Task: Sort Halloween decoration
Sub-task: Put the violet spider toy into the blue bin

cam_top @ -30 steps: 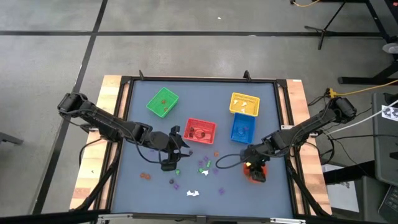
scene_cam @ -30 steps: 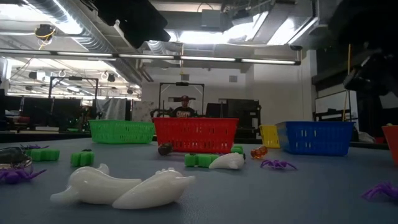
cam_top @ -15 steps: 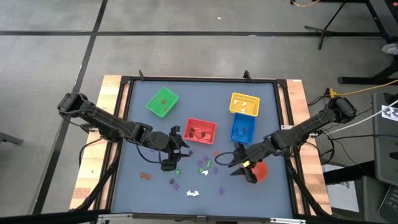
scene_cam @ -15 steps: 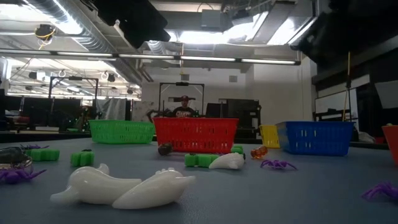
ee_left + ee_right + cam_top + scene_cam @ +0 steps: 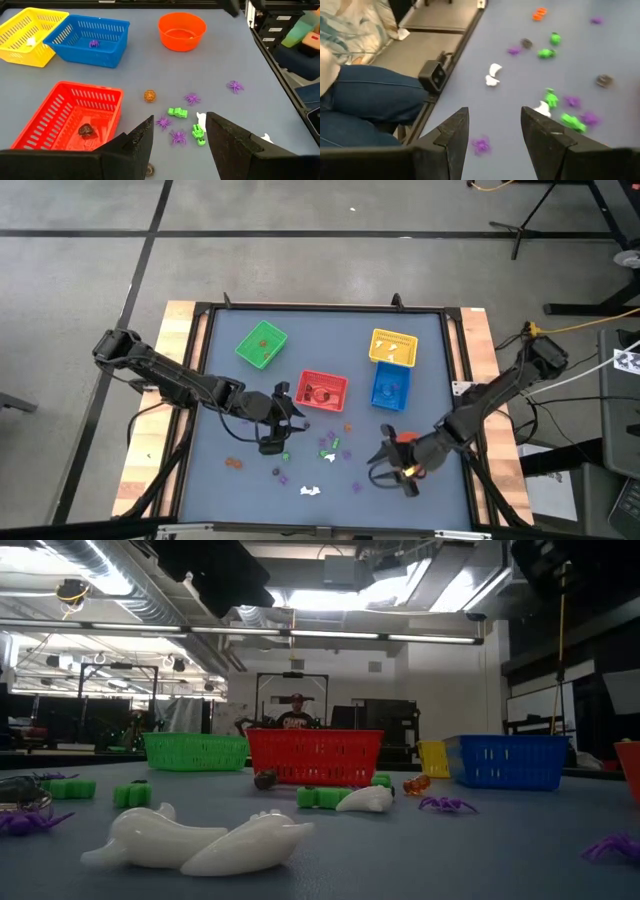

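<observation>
Right gripper (image 5: 392, 468) swings off orange bowl (image 5: 182, 31) toward table's 5 o'clock, fingers spread, grasping nothing, purple spider (image 5: 481, 145) just ahead. Left gripper (image 5: 283, 423) parked at 7 o'clock of red basket (image 5: 322, 391), fingers spread, empty. Halloween trinkets (image 5: 328, 447) lie scattered between both grippers, front half of table (image 5: 230, 395).

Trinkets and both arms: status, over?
Left gripper open, near red basket. Right gripper open, empty, raised over front table. Trinkets loose on table. Nothing blocking.
</observation>
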Robot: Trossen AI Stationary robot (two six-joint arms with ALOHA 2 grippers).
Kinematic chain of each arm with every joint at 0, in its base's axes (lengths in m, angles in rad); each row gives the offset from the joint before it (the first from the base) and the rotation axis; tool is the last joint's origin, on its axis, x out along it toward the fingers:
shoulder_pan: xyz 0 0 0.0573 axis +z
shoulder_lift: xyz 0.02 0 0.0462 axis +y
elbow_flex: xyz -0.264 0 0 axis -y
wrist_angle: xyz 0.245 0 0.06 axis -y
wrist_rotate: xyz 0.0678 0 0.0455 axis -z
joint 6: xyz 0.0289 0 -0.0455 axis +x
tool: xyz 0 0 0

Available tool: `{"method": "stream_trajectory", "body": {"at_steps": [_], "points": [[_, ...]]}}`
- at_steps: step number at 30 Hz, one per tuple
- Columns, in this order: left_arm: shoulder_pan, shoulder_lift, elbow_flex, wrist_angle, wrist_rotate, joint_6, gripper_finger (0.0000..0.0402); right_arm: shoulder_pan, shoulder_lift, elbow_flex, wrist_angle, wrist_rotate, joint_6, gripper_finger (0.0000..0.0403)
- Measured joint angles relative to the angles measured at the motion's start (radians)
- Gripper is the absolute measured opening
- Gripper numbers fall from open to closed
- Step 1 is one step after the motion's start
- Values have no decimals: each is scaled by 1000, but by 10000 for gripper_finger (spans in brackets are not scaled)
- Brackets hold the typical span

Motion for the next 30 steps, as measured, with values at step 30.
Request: {"method": "stream_trajectory", "body": {"at_steps": [30], "points": [[0,0,0,0,-7,0,164,26,470,224,-61,-81,-242,179]]}}
